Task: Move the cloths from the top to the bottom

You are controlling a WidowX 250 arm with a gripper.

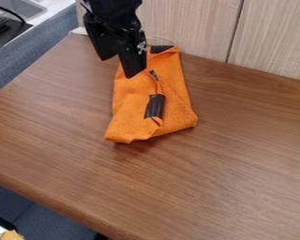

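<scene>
Wood-grain tabletop (240, 154), folded orange cloth (131, 112).

Room on tabletop (252, 154) either side of orange cloth (131, 124); wood panels (271, 37) bar far side.

Folded orange cloth (129, 110) on the brown wooden table (234, 164).

Arm (112, 8) cut off above, orange cloth (131, 104) partly hidden behind claw (117, 68)
</scene>
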